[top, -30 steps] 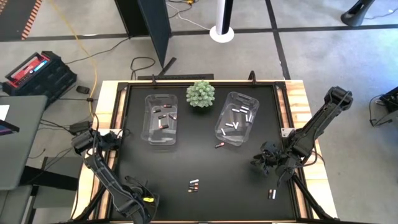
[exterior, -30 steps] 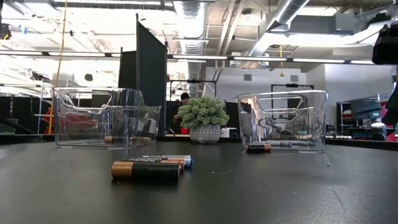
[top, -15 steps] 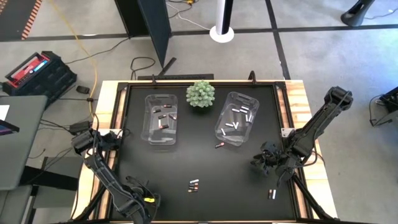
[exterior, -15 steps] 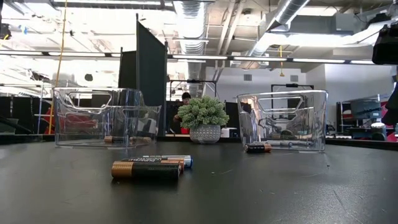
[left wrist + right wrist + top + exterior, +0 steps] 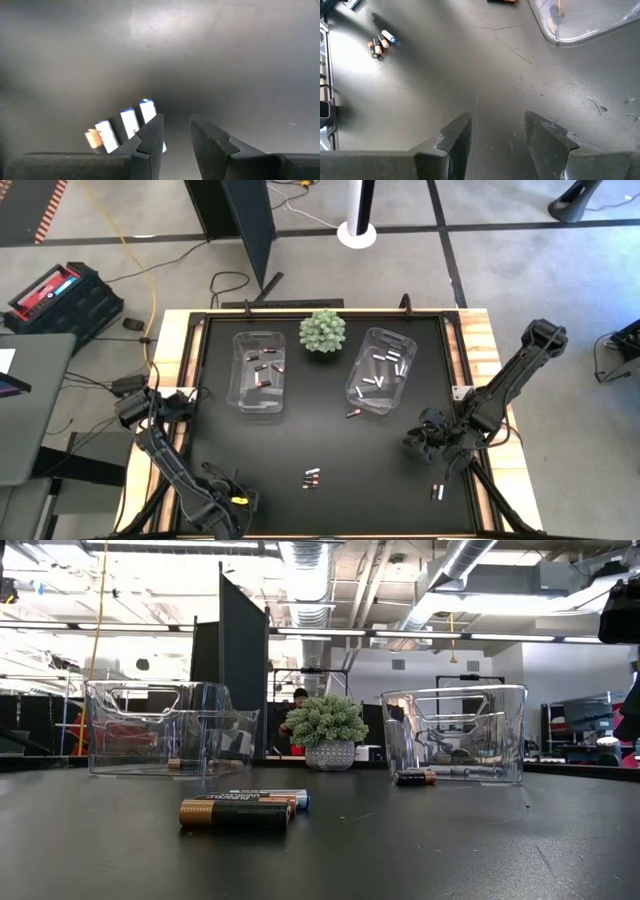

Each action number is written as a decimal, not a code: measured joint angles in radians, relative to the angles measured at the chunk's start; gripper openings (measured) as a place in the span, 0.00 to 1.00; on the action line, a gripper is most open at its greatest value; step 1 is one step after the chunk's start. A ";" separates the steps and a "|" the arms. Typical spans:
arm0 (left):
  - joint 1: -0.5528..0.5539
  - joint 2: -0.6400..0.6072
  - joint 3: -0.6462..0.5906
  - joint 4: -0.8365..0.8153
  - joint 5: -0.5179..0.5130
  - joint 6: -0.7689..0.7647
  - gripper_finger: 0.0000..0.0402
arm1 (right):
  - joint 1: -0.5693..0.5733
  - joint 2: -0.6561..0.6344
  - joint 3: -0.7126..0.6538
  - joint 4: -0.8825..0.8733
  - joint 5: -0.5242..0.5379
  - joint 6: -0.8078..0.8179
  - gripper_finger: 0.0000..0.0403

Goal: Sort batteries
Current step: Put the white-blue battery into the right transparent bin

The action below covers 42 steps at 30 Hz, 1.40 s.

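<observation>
Nothing changed: left gripper (image 5: 176, 131) still hovering open, empty, beside loose batteries (image 5: 122, 126); right gripper (image 5: 497, 131) open, idle; sorting stalled

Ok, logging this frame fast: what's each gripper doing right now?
Left gripper: open, holding nothing, low over the mat beside the loose batteries.
Right gripper: open, empty, above bare mat.

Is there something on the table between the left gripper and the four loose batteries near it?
Nothing visible. The left gripper, fingers apart and empty, hangs over bare table beside the four batteries.
</observation>
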 joint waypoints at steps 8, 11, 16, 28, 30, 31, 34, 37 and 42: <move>0.000 0.000 -0.007 -0.011 0.037 0.004 0.23 | 0.000 0.000 0.000 0.000 0.000 0.000 0.50; 0.003 0.000 -0.029 0.027 0.039 0.003 0.23 | 0.000 0.000 0.000 0.000 0.000 0.000 0.50; 0.013 0.000 -0.049 0.076 0.040 0.003 0.23 | 0.000 0.000 0.000 0.000 0.000 0.000 0.50; 0.018 0.000 -0.077 0.108 0.037 0.001 0.23 | 0.000 0.000 0.000 -0.001 0.000 -0.002 0.50; 0.018 -0.001 -0.105 0.157 0.034 0.001 0.23 | 0.000 0.000 0.000 -0.001 0.000 -0.003 0.50; 0.018 -0.004 -0.118 0.177 0.033 0.000 0.23 | 0.000 0.000 0.000 -0.001 0.000 -0.003 0.50; 0.020 -0.006 -0.130 0.198 0.029 -0.001 0.23 | 0.000 0.000 0.000 -0.001 0.000 -0.003 0.50; 0.031 -0.006 -0.131 0.200 0.038 0.016 0.23 | 0.000 0.000 0.000 -0.001 0.000 -0.003 0.50; 0.039 -0.005 -0.132 0.202 0.043 0.049 0.21 | 0.000 0.000 0.000 -0.001 0.000 -0.002 0.50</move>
